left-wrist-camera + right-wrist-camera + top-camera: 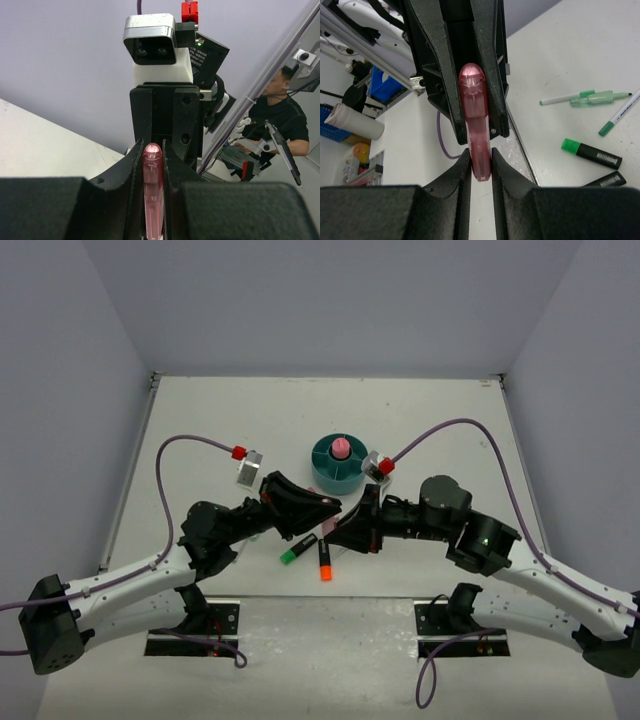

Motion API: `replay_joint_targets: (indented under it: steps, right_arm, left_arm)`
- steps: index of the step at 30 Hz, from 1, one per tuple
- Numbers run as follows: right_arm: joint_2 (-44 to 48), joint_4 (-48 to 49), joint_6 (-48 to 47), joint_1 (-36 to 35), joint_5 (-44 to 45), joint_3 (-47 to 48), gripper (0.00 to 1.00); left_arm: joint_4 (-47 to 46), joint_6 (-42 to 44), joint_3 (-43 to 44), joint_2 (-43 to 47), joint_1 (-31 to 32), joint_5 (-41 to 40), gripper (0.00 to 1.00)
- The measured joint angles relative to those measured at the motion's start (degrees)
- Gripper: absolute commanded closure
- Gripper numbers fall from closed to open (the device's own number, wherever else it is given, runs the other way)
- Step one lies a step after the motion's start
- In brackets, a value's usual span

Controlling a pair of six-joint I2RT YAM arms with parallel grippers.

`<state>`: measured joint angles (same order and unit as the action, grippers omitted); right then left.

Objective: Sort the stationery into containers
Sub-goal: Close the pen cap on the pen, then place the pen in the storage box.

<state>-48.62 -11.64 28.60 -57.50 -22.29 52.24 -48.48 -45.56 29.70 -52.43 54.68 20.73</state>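
A translucent pink highlighter (152,190) is held between both grippers above the table. My left gripper (152,150) is shut on one end of it. My right gripper (480,160) is shut on the other end, the pink highlighter (474,100) running on into the left fingers (445,75). In the top view the two grippers meet nose to nose, the left gripper (322,508) facing the right gripper (352,527), in front of the round teal organizer (320,455). A pink-capped glue stick (341,448) stands in its central well.
A green highlighter (297,549) and an orange highlighter (325,562) lie on the table just below the grippers. The right wrist view also shows the green highlighter (591,152), a light green pen (597,97) and a white pen with a green cap (619,116).
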Motion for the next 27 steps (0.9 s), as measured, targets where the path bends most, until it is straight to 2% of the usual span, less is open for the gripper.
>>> replay_joint_targets:
  steps: [4, 8, 9, 11, 12, 13, 15, 17, 21, 27]
  right_arm:
    - [0.0, -1.6, -0.8, 0.7, 0.4, 1.4, 1.0]
    - [-0.5, -2.2, -2.6, 1.3, 0.7, 1.8, 1.0]
    - [-0.2, -1.9, -2.7, 1.4, 1.4, 1.4, 0.95]
    - [1.1, -0.8, -2.8, 2.1, 2.1, -0.2, 0.71]
    - [1.8, -0.3, -2.9, 2.5, 2.2, -1.0, 0.35]
    - [2.4, 0.3, -2.9, 2.9, 2.3, -1.6, 0.15]
    - [3.1, 2.0, -2.9, 3.9, 3.3, -2.1, 0.02]
    - [3.5, 3.3, -2.7, 4.8, 4.5, -2.1, 0.01]
    - [5.2, 0.1, -2.5, 4.7, 11.4, -2.4, 0.01]
    - [15.1, -6.2, -0.8, 4.8, 20.7, -6.6, 0.01]
  left_arm:
    - [0.3, 0.2, -0.7, 1.6, -0.1, -1.9, 1.0]
    - [6.3, 2.4, 0.2, 4.4, -0.1, -4.2, 1.0]
    - [8.6, 3.3, 0.8, 4.9, -0.1, -4.7, 1.0]
    - [13.3, 4.7, 2.4, 5.4, 0.0, -5.7, 1.0]
    - [15.3, 5.1, 3.3, 5.3, 0.1, -6.3, 1.0]
    - [17.4, 5.7, 4.2, 5.3, 0.2, -6.6, 1.0]
    - [22.0, 7.1, 5.5, 5.1, 0.7, -7.7, 1.0]
    - [27.1, 8.4, 6.7, 4.6, 1.0, -11.1, 1.0]
    - [36.7, 11.1, 13.1, 0.9, 1.1, -25.0, 1.0]
    - [39.3, 15.6, 20.3, -7.4, -0.8, -43.8, 1.0]
